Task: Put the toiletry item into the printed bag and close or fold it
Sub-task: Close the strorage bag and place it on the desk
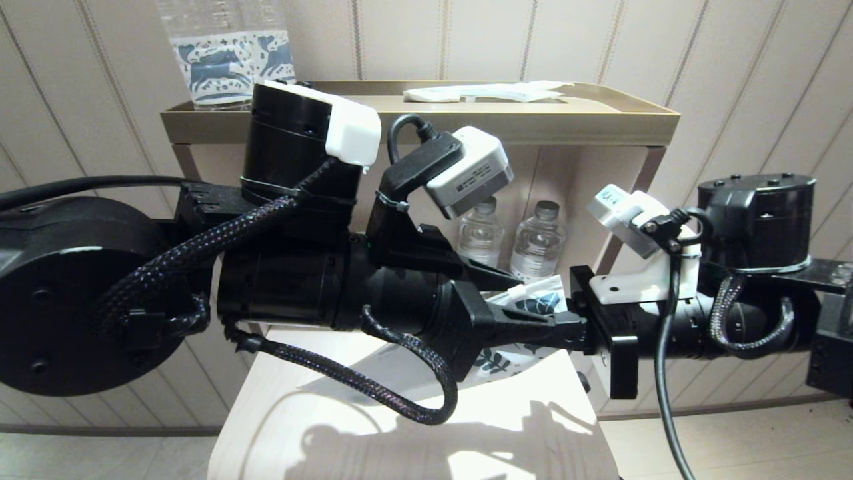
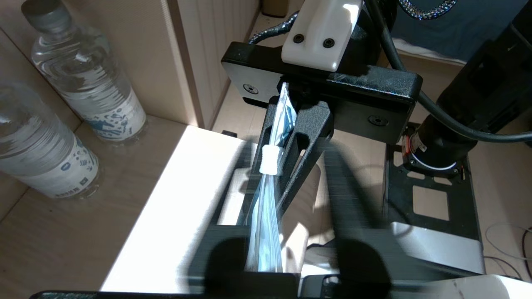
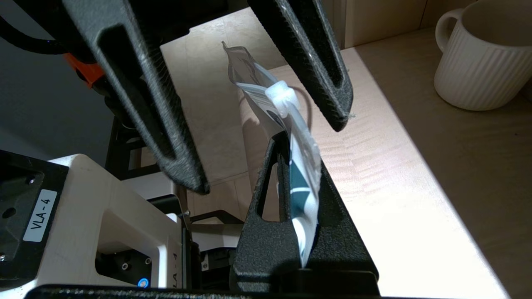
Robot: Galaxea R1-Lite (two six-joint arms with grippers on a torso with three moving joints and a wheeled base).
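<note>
Both grippers meet over the table at the printed bag, a white pouch with teal leaf prints that hangs edge-on in the air. My right gripper is shut on the bag. A white slider sits on the bag's top edge just beyond the right fingertips. My left gripper faces it with one finger on each side of the bag, both clear of it. In the left wrist view the bag runs between these blurred fingers. The toiletry item is out of view.
Below the grippers is a pale wooden table. Behind stands a gold tray shelf with a white packet and a large bottle. Two water bottles stand under it. A white ribbed mug sits nearby.
</note>
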